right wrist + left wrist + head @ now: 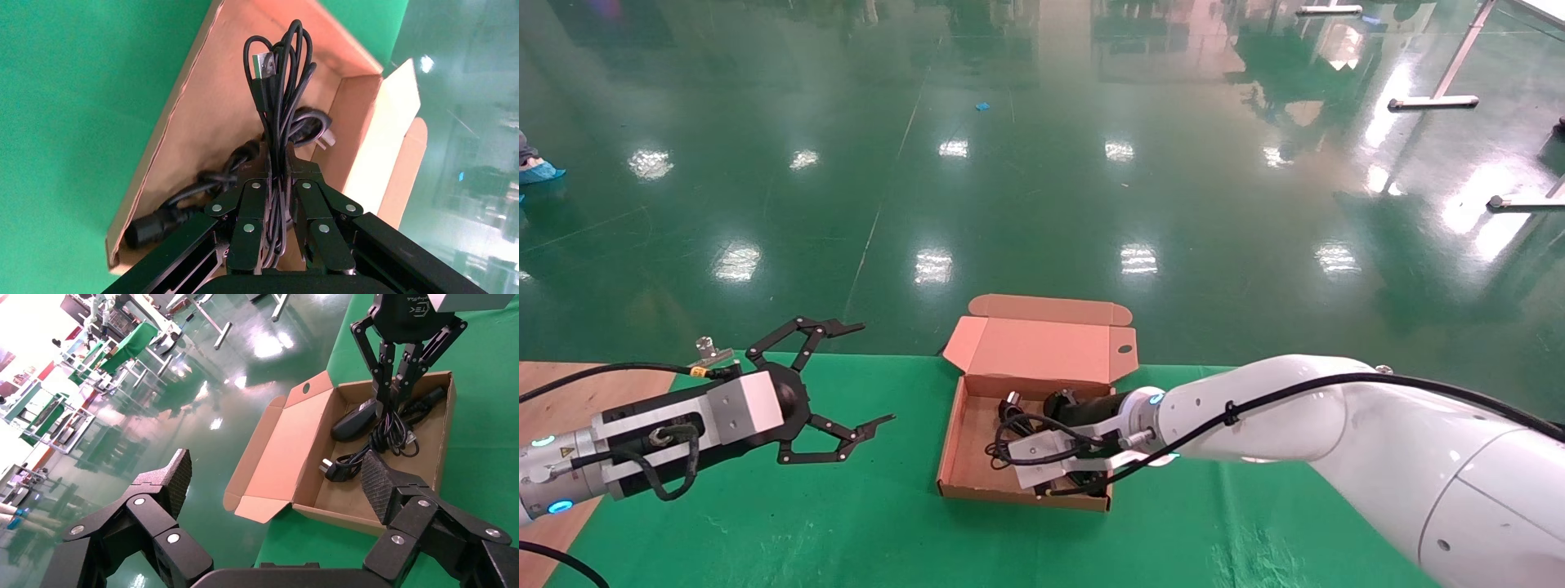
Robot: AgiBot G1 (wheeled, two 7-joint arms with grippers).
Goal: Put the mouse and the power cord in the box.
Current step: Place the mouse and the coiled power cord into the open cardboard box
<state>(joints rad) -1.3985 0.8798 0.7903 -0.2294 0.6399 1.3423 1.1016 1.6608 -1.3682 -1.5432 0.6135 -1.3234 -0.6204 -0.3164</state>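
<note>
**Two hands out, right one down in the box**

Two hands are in play over the green surface (pixel 846 523). Nearest, the left hand (pixel 850 380) hovers above the cloth, well to the left of the box (pixel 952 465), its fingers (pixel 164 484) spread wide and holding nothing.

Across from it, the right hand (pixel 392 386) reaches down into the box from the right side. Its fingers (pixel 251 196) are pinched tight on a thin black cable (pixel 281 86), gathered in loops, with a small metal USB plug (pixel 264 63) showing among them. From the left wrist view that cable runs down to the mouse (pixel 355 419), a black oval body lying inside the box toward the hinged side, right by the closed fingertips; whether it rests on the floor of the box or hangs just clear, I cannot tell.

Beside it in the box lies the cord (pixel 361 456), thicker and bundled, one two-pin plug (pixel 333 470) at the end nearer the left hand and a chunky black connector (pixel 147 229) at the other.

Farther back, the lid (pixel 1042 347) stands open, leaning away past the surface's far edge, a small oval hole (pixel 1124 349) near its right corner. Beyond that, glossy green floor (pixel 1042 163).
</note>
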